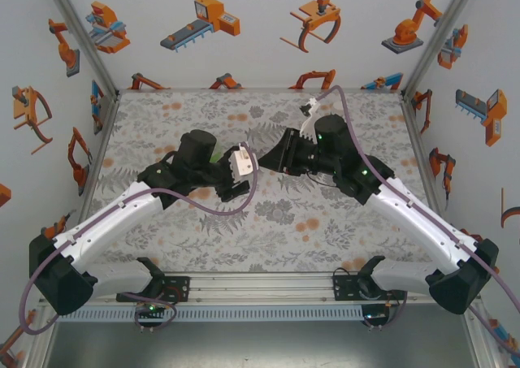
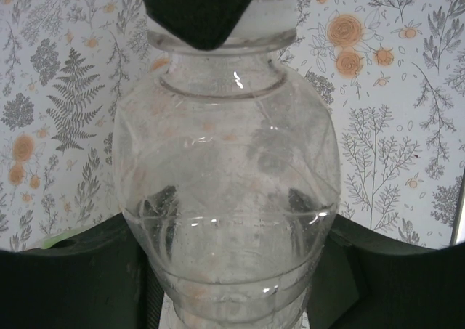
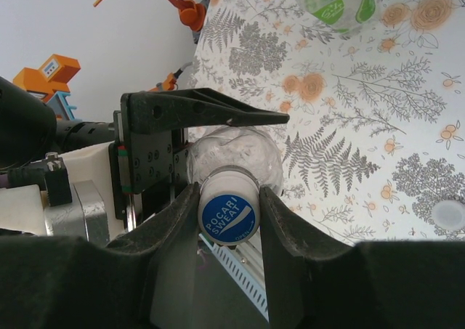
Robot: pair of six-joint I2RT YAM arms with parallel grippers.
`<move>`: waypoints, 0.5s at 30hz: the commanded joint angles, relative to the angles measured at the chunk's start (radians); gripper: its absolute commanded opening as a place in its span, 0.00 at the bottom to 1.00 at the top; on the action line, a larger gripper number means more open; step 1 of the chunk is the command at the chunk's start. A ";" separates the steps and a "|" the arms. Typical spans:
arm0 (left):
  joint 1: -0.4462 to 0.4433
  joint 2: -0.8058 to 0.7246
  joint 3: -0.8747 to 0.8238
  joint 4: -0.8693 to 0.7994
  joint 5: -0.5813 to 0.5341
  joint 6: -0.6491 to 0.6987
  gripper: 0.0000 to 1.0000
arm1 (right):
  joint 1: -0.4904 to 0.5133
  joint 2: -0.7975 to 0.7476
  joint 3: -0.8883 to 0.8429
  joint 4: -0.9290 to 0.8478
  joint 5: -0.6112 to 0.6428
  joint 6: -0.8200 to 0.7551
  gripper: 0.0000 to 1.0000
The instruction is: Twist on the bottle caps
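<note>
A clear bottle [image 2: 225, 191] lies between the fingers of my left gripper [image 2: 229, 263], which is opening around its lower body. On the bottle's neck sits a white cap with a blue top [image 3: 228, 213], and my right gripper [image 3: 229, 198] is shut on that cap from both sides. Behind the cap, the clear bottle [image 3: 240, 155] shows with a left finger [image 3: 203, 111] beside it. In the top view the left gripper [image 1: 241, 166] and right gripper [image 1: 272, 158] meet nose to nose above the table's middle. A right finger [image 2: 200, 9] covers part of the cap [image 2: 272, 17].
A clear bottle with a green band [image 3: 338, 2] lies on the floral table [image 1: 179, 238] beyond the right gripper. A pale cap [image 3: 448, 215] rests on the cloth at the right. Patterned walls [image 1: 49, 100] close in the sides and back.
</note>
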 commanded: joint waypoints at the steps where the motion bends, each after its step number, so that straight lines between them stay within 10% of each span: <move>1: 0.000 -0.033 -0.002 0.023 -0.007 -0.013 0.65 | -0.027 0.012 0.063 -0.066 0.031 -0.042 0.16; 15: 0.008 -0.064 -0.020 0.050 -0.036 -0.019 0.73 | -0.168 0.319 0.387 -0.452 0.281 -0.463 0.16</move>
